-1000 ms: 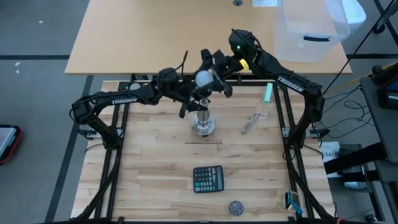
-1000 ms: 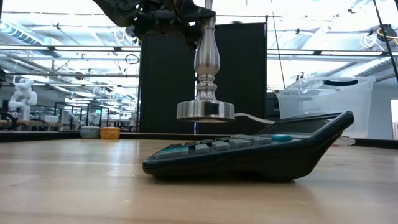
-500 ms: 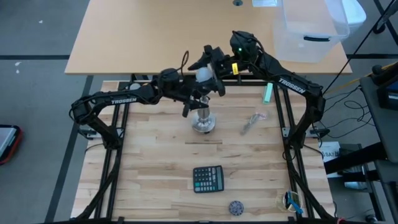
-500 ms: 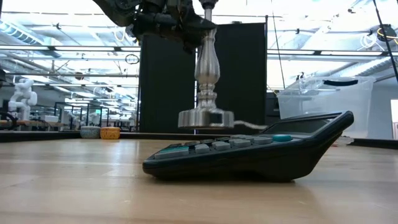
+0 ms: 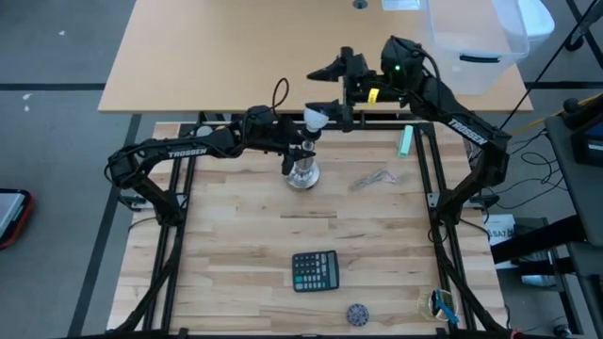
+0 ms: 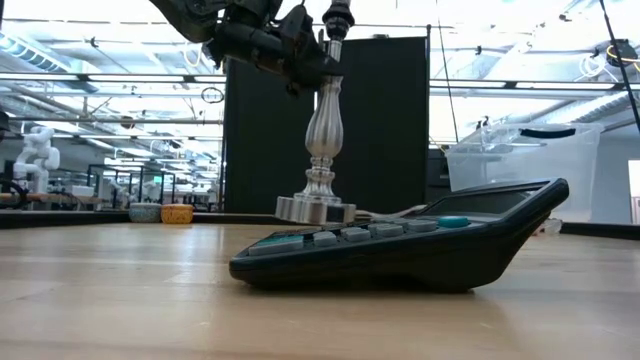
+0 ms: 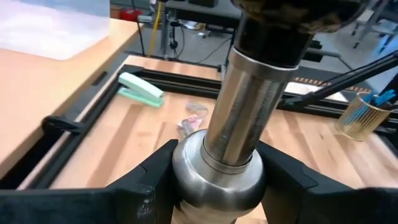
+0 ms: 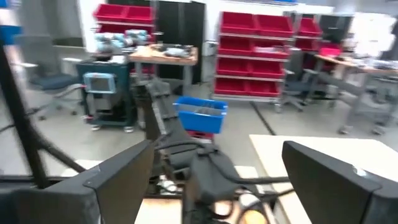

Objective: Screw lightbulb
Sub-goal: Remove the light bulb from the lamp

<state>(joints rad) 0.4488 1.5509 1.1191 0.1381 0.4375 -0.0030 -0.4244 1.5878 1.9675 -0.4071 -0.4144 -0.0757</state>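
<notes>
Moved: right hand (image 5: 332, 73) pulled back off the lightbulb (image 5: 314, 118), fingers spread wide.
Left hand (image 5: 298, 156): clamped the stand (image 5: 301, 175), tilted near the bench's far edge.

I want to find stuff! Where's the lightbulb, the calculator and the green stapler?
lightbulb (image 5: 314, 119), high view, on its white round top.
calculator (image 5: 315, 271), high view, on the middle of its keys.
green stapler (image 5: 406, 140), high view, on the middle of its long body.

The left gripper (image 5: 300, 151) leaves the stand (image 6: 318, 150) neck in view (lightbulb (image 5: 315, 119) seating unclear).
</notes>
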